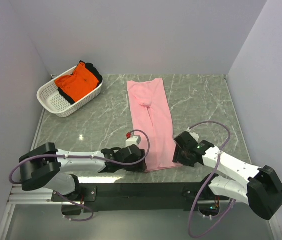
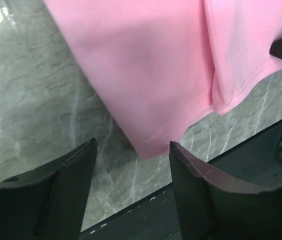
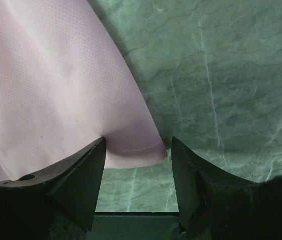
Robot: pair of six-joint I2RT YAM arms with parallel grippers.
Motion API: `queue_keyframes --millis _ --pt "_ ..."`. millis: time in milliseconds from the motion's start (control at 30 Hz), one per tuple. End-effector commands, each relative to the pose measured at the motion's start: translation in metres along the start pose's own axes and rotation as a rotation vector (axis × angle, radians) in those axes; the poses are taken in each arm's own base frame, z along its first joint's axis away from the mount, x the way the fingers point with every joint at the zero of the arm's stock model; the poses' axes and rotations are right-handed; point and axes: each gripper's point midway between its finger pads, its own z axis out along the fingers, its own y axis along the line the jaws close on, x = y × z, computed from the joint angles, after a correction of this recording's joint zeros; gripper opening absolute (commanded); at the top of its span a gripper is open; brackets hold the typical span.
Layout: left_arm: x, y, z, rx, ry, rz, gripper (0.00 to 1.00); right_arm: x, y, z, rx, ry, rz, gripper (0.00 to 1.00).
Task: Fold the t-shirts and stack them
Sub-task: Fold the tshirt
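Observation:
The light pink t-shirt (image 1: 151,120) lies folded into a long narrow strip down the middle of the table. My left gripper (image 1: 142,162) is open at its near left corner; in the left wrist view that corner (image 2: 153,142) lies just ahead of the gap between the fingers (image 2: 133,150). My right gripper (image 1: 181,156) is open at the near right corner; in the right wrist view the hem corner (image 3: 141,150) sits between the fingers (image 3: 136,145), the left finger touching the cloth. The bright orange t-shirt (image 1: 76,81) lies in the basket.
A white perforated basket (image 1: 55,102) stands at the far left and also holds a black garment (image 1: 94,71). The table's near edge and a black rail (image 1: 146,189) run just behind both grippers. Grey walls close in the table.

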Motion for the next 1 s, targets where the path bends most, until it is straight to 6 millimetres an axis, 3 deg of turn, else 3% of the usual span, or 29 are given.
queue_keyframes --millis 0,300,667,967 --pt "-0.004 -0.016 0.005 0.030 -0.014 -0.011 0.65 -0.005 -0.003 0.000 0.015 -0.044 0.029 0.62" --pt "0.002 -0.011 0.009 -0.008 -0.005 -0.007 0.52 -0.002 -0.006 0.003 0.016 -0.043 0.035 0.58" --pt "0.011 -0.013 0.015 -0.007 0.019 0.007 0.31 0.000 0.008 0.002 -0.021 -0.033 0.008 0.29" --pt "0.017 0.003 0.013 -0.059 0.033 0.005 0.04 0.010 0.021 0.003 -0.021 -0.005 -0.033 0.07"
